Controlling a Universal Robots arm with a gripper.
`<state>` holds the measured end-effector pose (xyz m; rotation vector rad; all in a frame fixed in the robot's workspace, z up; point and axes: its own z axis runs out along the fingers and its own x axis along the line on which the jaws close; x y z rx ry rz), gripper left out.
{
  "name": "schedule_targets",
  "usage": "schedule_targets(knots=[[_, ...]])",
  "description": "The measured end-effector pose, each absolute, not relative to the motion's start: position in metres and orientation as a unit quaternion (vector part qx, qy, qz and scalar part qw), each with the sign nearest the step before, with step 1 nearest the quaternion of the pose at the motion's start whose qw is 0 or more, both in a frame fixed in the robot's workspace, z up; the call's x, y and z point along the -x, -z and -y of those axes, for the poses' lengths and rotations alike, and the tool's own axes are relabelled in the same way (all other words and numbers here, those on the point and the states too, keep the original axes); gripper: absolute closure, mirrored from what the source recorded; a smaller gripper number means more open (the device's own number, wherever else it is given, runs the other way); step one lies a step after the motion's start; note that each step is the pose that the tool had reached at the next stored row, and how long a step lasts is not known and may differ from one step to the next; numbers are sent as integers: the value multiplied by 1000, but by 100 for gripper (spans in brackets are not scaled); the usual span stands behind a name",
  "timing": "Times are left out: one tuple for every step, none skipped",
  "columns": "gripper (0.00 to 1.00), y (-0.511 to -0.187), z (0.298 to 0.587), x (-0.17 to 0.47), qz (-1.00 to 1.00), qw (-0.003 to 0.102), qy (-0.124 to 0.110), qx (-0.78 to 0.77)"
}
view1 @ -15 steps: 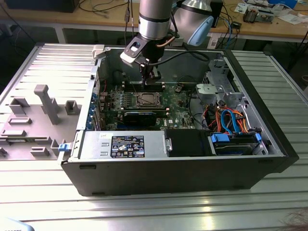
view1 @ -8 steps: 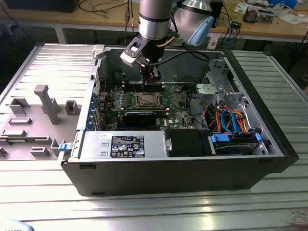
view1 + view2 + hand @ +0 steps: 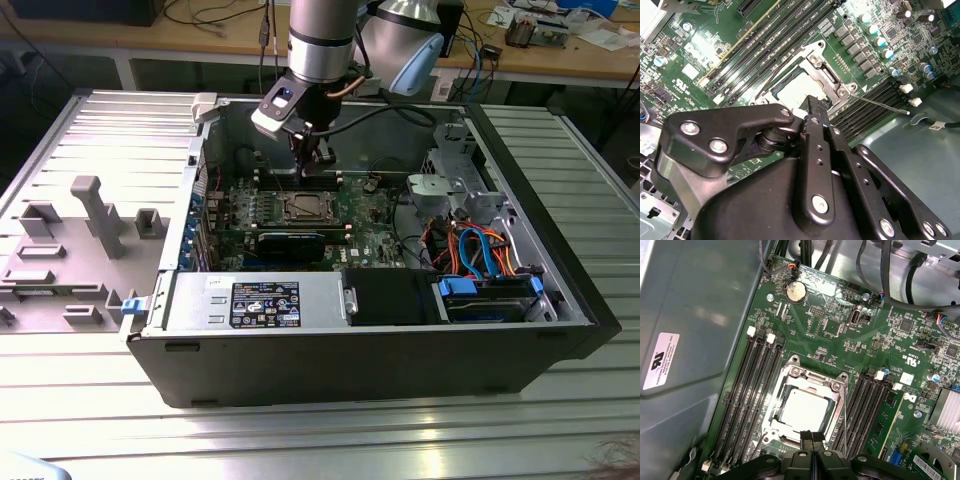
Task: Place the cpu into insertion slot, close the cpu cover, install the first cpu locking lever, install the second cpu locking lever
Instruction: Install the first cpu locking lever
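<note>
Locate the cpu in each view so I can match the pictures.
Exterior view: cpu on the green motherboard, under the gripper.
Second wrist view: pale square just past the gripper's tip.
First wrist view: pale square beside the gripper's tips.
Shared landmark: the silver cpu cover framing it.

Cables beside open space above cpu

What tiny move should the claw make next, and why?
Probably slide the shut claw sideways to the thin metal lever and press it down. The cpu already lies flat inside the closed cpu cover. That lever sticks out away from the cover, seemingly not latched, and the claw's tip sits at the cover's edge.
</note>
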<state>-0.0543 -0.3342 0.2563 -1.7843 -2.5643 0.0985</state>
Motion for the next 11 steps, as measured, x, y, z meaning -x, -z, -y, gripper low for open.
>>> schedule_targets(knots=[[89, -256, 334, 54, 821, 8, -32, 570], [89, -256, 334, 54, 822, 8, -32, 569], [89, -256, 334, 54, 822, 8, -32, 568], [89, -256, 334, 54, 823, 8, -32, 567], [89, -256, 334, 54, 824, 8, -32, 566], [89, -256, 334, 54, 824, 8, -32, 565], [89, -256, 334, 54, 825, 8, -32, 564], [89, -256, 334, 54, 826, 8, -32, 563], [89, -256, 334, 54, 826, 8, -32, 562], [89, -256, 334, 54, 827, 8, -32, 562], [89, -256, 334, 54, 827, 8, -32, 561]])
